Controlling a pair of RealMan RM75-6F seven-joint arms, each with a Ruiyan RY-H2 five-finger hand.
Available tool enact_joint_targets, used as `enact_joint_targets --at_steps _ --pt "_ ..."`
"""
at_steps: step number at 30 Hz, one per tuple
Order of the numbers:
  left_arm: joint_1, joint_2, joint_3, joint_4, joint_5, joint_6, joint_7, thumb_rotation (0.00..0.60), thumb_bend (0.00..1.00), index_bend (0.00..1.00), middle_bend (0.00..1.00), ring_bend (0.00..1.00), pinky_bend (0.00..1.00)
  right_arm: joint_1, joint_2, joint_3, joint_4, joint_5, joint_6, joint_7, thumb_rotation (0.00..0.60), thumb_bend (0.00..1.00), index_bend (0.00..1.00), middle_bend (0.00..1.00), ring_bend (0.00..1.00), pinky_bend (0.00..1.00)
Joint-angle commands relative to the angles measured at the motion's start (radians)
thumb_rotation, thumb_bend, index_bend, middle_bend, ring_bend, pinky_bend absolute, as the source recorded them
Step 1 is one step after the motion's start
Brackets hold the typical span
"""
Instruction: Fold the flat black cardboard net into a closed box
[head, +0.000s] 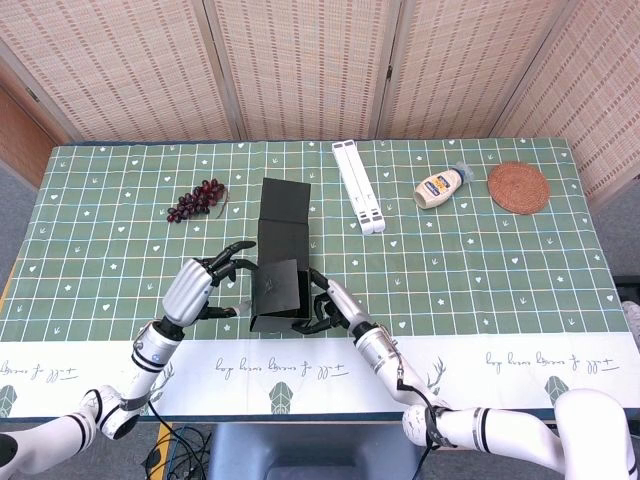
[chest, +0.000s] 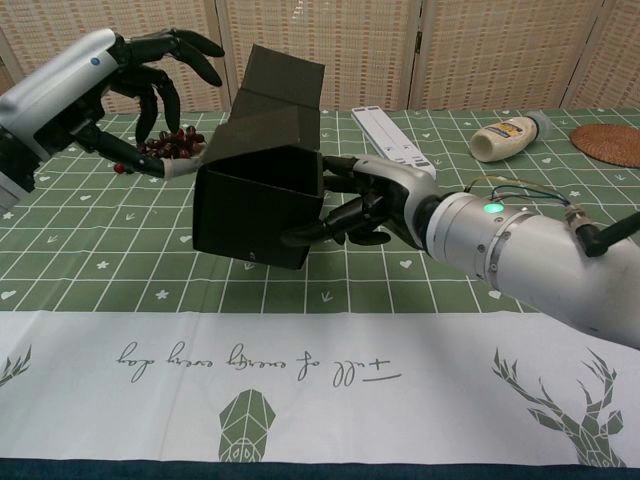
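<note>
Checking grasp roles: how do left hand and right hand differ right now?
1. The right hand grips the black box at its right side; the left hand holds nothing, with fingers spread beside the box's left flap.
2. In the chest view the right hand sits low at the box's side, while the left hand hovers higher.
Both flank the box.

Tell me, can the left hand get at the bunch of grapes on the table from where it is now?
Probably yes. The left hand holds nothing, its fingers spread beside the black box, and the grapes lie farther back on its own side, with only bare tablecloth between them.
</note>
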Motion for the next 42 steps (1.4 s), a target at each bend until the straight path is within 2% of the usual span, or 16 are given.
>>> enact_joint_targets --at_steps 1,10,23,32,42 --pt "-0.019 -0.045 0.028 0.084 0.023 0.012 -0.004 0.600 0.07 0.37 0.22 0.56 0.70 0.003 -0.003 -0.005 0.010 0.009 -0.003 -0.014 0.600 0.54 0.25 0.40 0.75 1.00" --pt "-0.039 -0.116 0.073 0.244 0.030 0.011 -0.048 0.600 0.07 0.41 0.26 0.56 0.70 0.011 -0.012 -0.013 0.051 0.028 -0.030 -0.037 0.600 0.54 0.25 0.40 0.75 1.00" --pt "-0.058 -0.183 0.151 0.435 0.050 -0.014 -0.072 0.600 0.07 0.39 0.26 0.56 0.70 0.029 -0.036 -0.031 0.130 0.045 -0.066 -0.083 0.600 0.57 0.25 0.40 0.75 1.00" --pt "-0.075 -0.217 0.177 0.507 0.049 -0.019 -0.108 0.600 0.07 0.39 0.26 0.56 0.70 0.027 -0.052 -0.047 0.163 0.036 -0.072 -0.103 0.600 0.57 0.25 0.40 0.75 1.00" --pt "-0.092 -0.241 0.220 0.566 0.067 -0.031 -0.080 0.600 0.07 0.39 0.26 0.56 0.70 0.014 -0.061 -0.060 0.172 0.022 -0.078 -0.106 0.600 0.59 0.25 0.40 0.75 1.00"
